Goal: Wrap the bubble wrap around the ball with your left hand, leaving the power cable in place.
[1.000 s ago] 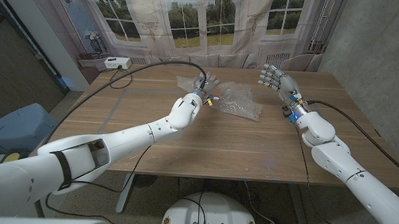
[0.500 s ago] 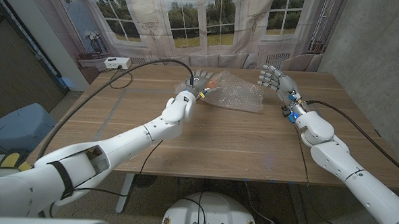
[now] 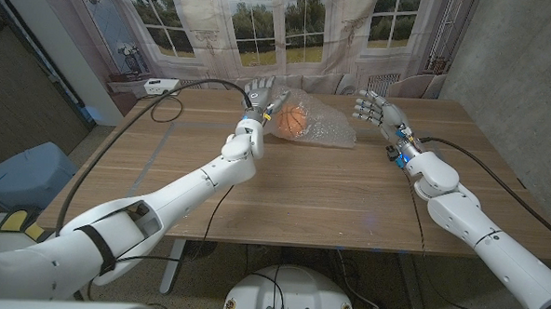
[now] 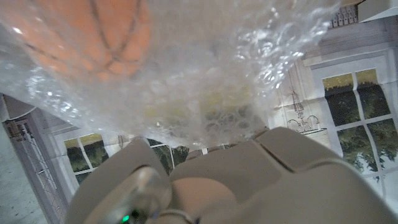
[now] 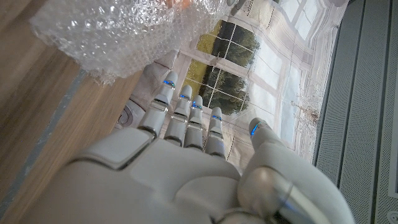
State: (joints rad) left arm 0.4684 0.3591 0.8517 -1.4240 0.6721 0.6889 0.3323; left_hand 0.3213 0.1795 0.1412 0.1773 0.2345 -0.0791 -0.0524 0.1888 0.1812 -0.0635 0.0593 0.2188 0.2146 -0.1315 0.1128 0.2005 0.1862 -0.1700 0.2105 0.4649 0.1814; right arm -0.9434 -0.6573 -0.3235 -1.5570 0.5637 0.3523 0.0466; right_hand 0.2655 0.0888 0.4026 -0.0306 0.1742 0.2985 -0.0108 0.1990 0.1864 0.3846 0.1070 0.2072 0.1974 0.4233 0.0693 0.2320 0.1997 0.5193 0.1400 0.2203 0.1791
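Near the counter's far edge, my left hand [image 3: 258,91] is open beside the bubble wrap [image 3: 321,125], draped partly over the orange ball [image 3: 294,119]. My right hand [image 3: 374,109] hovers, fingers spread, empty. Closing the wrap remains, I judge.

Bubble wrap [image 4: 205,81] (clear, crinkled) drapes over an orange ball [image 4: 93,37] beyond the left hand [image 4: 236,180].

Staged lab or demo room: wooden table [image 3: 283,187] before printed backdrop [image 3: 262,28] of windows and trees, grey panel wall [image 3: 513,53] right, power strip [image 3: 159,87] at table's far left corner.
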